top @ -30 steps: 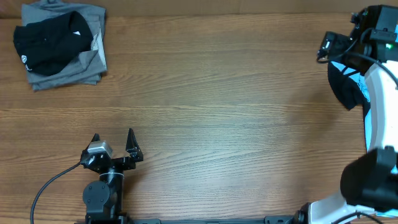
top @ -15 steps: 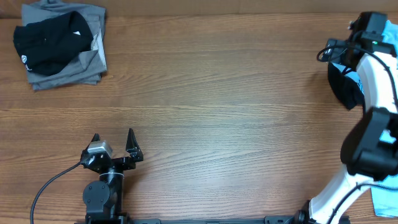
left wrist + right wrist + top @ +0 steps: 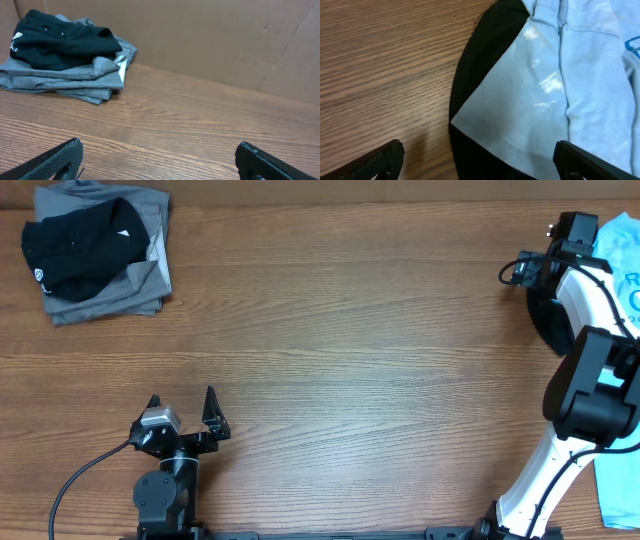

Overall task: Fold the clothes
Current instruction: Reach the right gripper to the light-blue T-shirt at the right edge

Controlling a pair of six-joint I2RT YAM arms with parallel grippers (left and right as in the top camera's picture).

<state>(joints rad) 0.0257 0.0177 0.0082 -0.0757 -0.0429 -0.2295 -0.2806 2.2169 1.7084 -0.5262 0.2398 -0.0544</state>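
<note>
Right arm point(image 3: 592, 375) stretched to the far right of the table point(image 3: 350, 330), right gripper point(image 3: 480, 162) fingers wide apart above a blue T-shirt point(image 3: 560, 85) lying on a black garment point(image 3: 475, 65), left gripper point(image 3: 181, 402) fingers spread, folded pile point(image 3: 100, 255) far left.

Robot lab bench, not a home. Wood-grain laminate counter point(image 3: 350, 330) w/ two arms standing at its near edge: left arm point(image 3: 165, 495), a black unit w/ a loose cable point(image 3: 70, 480), near the near-left corner; right arm point(image 3: 590, 390), white-shelled, reaching up along the right edge. Plain brown cardboard sheets point(image 3: 210, 35) wall off the far edge. Folded grey garment point(image 3: 145, 280) under a black garment point(image 3: 80, 245) in the far-left corner; sky-blue T-shirt point(image 3: 622, 240) at the far-right corner.
</note>
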